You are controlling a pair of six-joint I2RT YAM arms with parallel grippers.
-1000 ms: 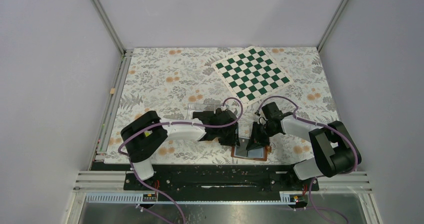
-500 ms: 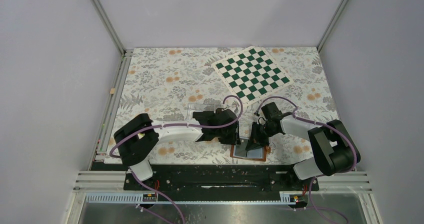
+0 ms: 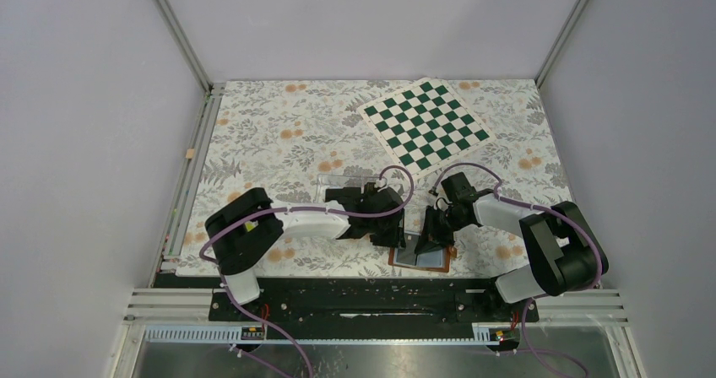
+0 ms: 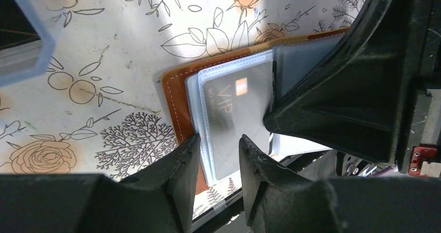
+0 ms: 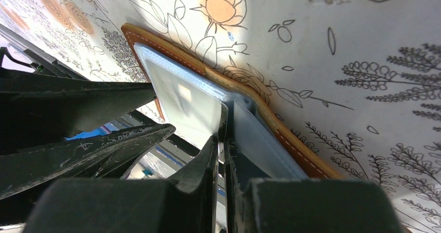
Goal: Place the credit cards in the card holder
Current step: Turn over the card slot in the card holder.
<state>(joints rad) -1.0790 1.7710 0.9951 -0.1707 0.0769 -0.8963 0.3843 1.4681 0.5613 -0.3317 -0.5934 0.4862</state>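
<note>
Left claw (image 3: 395,237), right claw (image 3: 431,238) close together over open tan-brown leather card holder (image 3: 425,262). Clear plastic rectangular box (image 3: 341,180) just beyond left claw; green-white checkerboard mat (image 3: 426,122) well beyond right claw.

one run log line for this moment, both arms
phase: card insertion | card holder: open flat | VIP card: in sleeve | left gripper: open over card | right gripper: shut on sleeve edge

The top camera looks steeply down over the whole table (image 3: 270,133). Both wrist cameras sit close over the card holder (image 4: 176,100), viewing it from opposite sides.
</note>
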